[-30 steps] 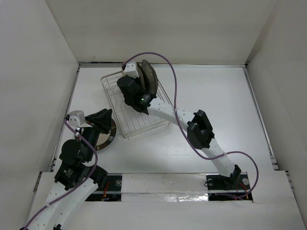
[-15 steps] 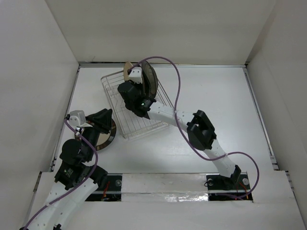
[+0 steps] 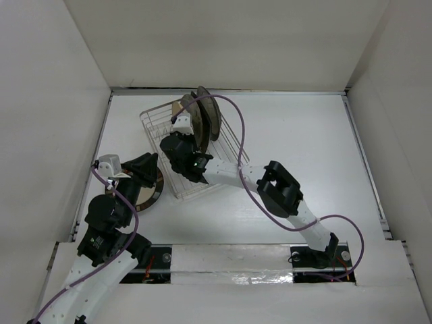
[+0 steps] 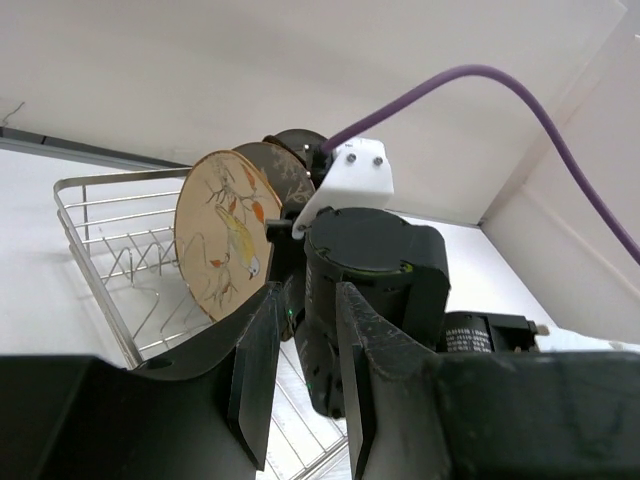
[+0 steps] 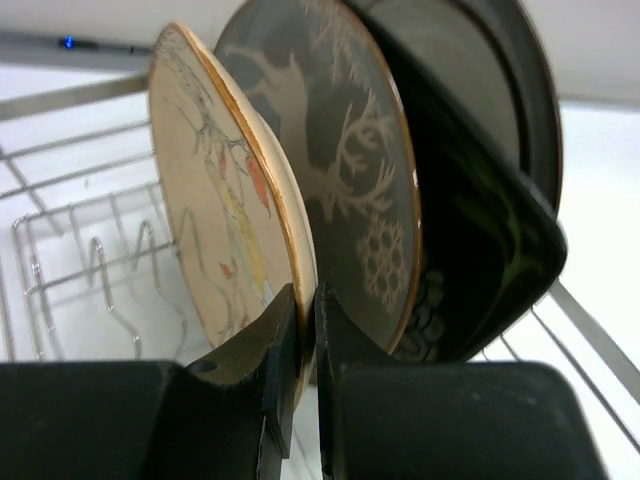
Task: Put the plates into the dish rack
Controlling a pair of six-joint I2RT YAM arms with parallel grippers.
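Right gripper [image 5: 300, 340] clenched on lower rim of tan plate [image 5: 215, 200], upright in dish rack [image 3: 185, 177], beside grey floral plate [image 5: 330, 170]. Left gripper [image 4: 300, 390] released, empty, above dark-rimmed plate [image 3: 154, 194] flat on tabletop [image 3: 304, 135].

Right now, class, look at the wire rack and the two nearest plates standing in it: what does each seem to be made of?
Dish rack: thin silvery wire, shiny, probably plated steel.
Tan plate: likely glazed ceramic, with a thick rim and a painted bird.
Grey plate: probably glazed stoneware, with a soft sheen and a pale deer print.
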